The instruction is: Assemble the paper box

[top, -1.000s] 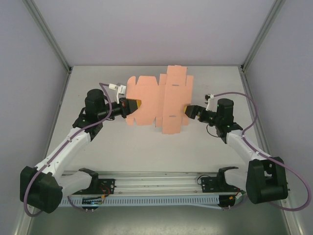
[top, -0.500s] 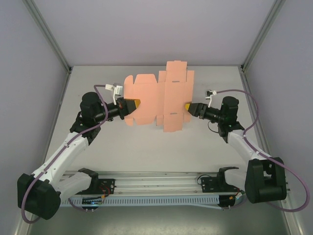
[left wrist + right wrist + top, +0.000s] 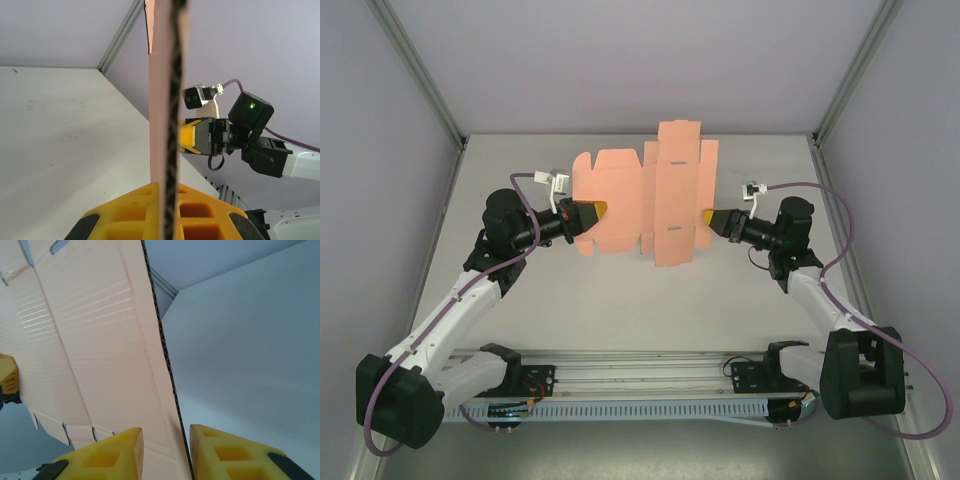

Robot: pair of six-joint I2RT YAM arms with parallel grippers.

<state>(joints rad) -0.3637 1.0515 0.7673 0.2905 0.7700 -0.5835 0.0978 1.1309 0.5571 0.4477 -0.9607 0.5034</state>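
The paper box (image 3: 645, 205) is a flat salmon-pink die-cut sheet with flaps, held up above the table between the two arms. My left gripper (image 3: 582, 217) is shut on its left edge; the left wrist view shows the sheet (image 3: 161, 125) edge-on, pinched in that gripper (image 3: 170, 200). My right gripper (image 3: 708, 218) reaches the sheet's right edge. In the right wrist view the sheet (image 3: 90, 340) runs between that gripper's (image 3: 166, 445) yellow fingers, with a small gap left on the right side. The right gripper (image 3: 192, 136) also appears beyond the sheet from the left wrist.
The grey table (image 3: 620, 300) lies beneath the sheet. Purple-grey enclosure walls with aluminium posts (image 3: 420, 75) close in the left, right and back. A rail with cable tray (image 3: 640, 385) runs along the near edge between the arm bases.
The right gripper has risen a little at the sheet's right edge and its jaws have narrowed around it. The left arm has pulled back slightly, still holding the sheet.
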